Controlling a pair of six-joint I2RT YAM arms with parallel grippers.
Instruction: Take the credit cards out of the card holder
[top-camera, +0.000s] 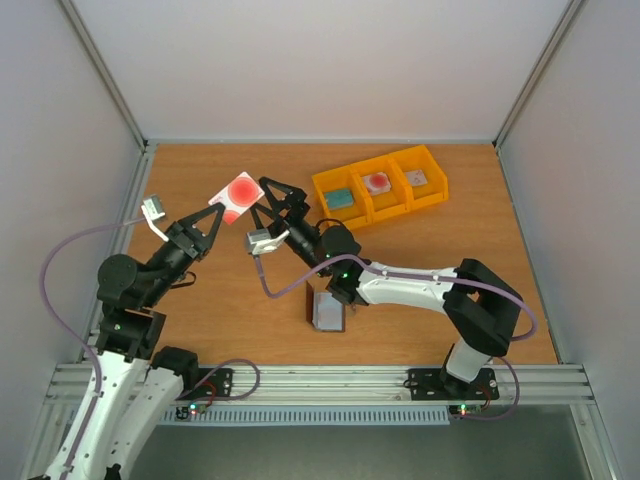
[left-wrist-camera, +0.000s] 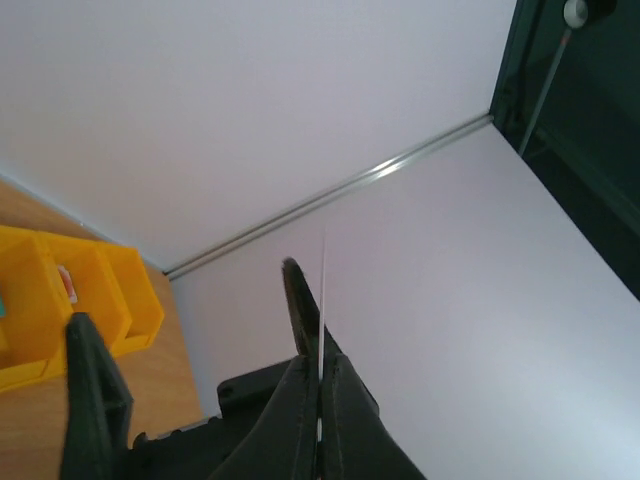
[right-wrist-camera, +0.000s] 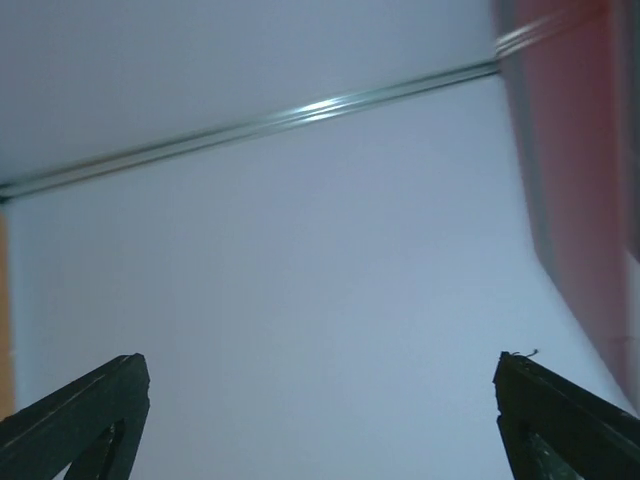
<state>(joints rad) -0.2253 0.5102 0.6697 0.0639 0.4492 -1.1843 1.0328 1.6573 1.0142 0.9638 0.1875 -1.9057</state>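
1 credit card (top-camera: 238, 195) out, clamped in L end effector (top-camera: 218, 212), upper-left of ctr. R end effector (top-camera: 283, 197) released beside it. Card holder (top-camera: 327, 312) on surface (top-camera: 230, 330), lower ctr; can't tell if more cards remain inside.

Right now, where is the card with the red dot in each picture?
Top external: the card is upper left of middle, in the left gripper, left of the yellow bin.
Left wrist: the card, a thin white line in the middle.
Right wrist: the card, a red blur at the right edge, beside the open right gripper.
Shared landmark: the yellow bin, far left in the left wrist view; not in the right wrist.
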